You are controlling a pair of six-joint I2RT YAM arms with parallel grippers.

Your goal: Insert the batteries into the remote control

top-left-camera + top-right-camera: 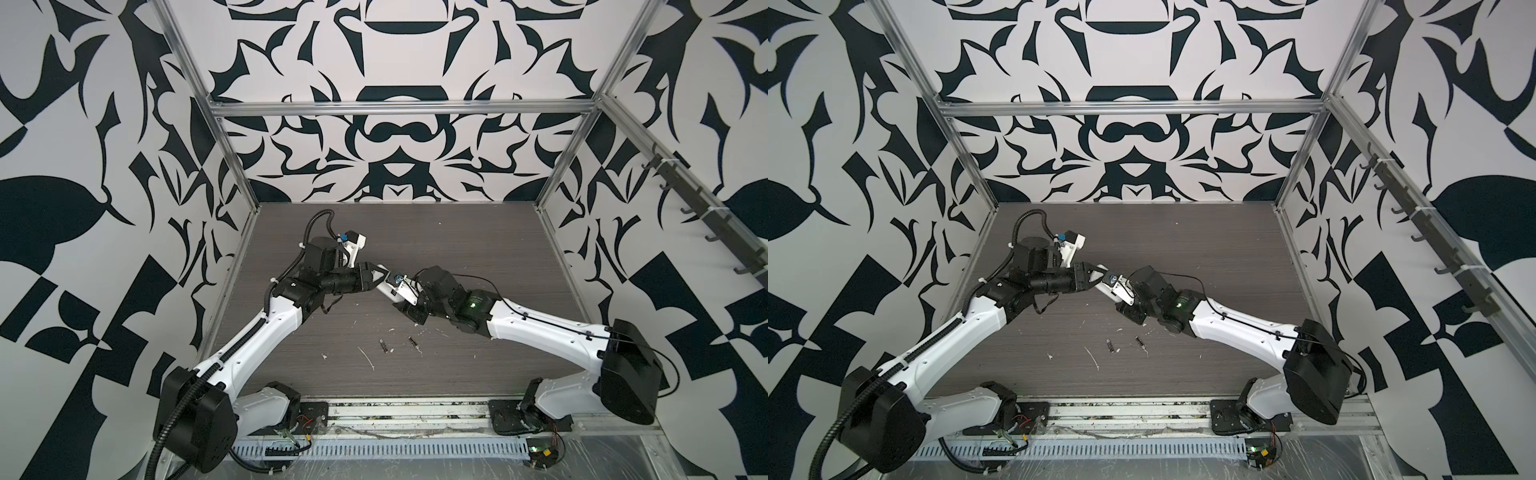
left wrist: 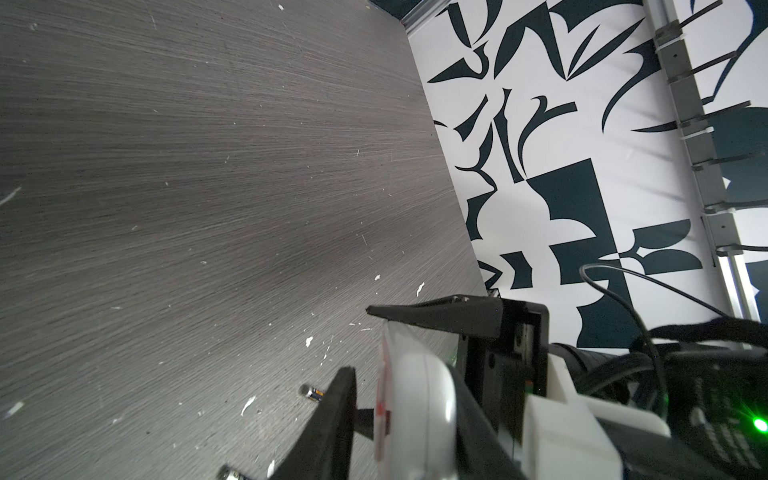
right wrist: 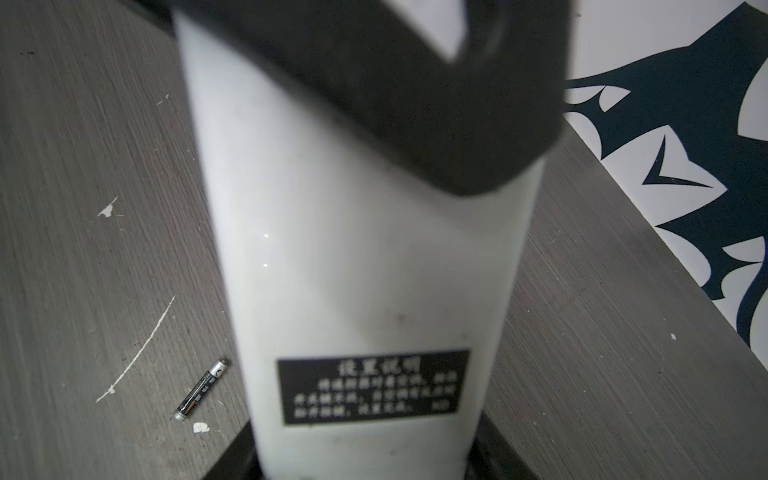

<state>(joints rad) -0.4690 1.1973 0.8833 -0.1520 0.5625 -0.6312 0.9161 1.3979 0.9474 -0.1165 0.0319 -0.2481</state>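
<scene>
The remote control (image 3: 365, 257) is off the table with its white back and black label facing the right wrist camera. My right gripper (image 3: 361, 465) is shut on its label end. My left gripper (image 2: 399, 374) straddles the other end (image 2: 419, 399); a narrow gap shows between one finger (image 2: 336, 415) and the red face, so it is open. In both top views the grippers (image 1: 384, 277) (image 1: 402, 305) meet above the table's middle. Two batteries (image 1: 383, 345) (image 1: 412, 341) lie on the table (image 1: 478, 357) nearer the front; one battery (image 3: 201, 390) shows beside the remote.
White flecks and a thin white sliver (image 1: 368, 358) are scattered on the dark wood-grain table around the batteries. Patterned walls with aluminium posts (image 1: 232, 166) close in the sides and back. A rail with hooks (image 1: 702, 216) runs along the right wall.
</scene>
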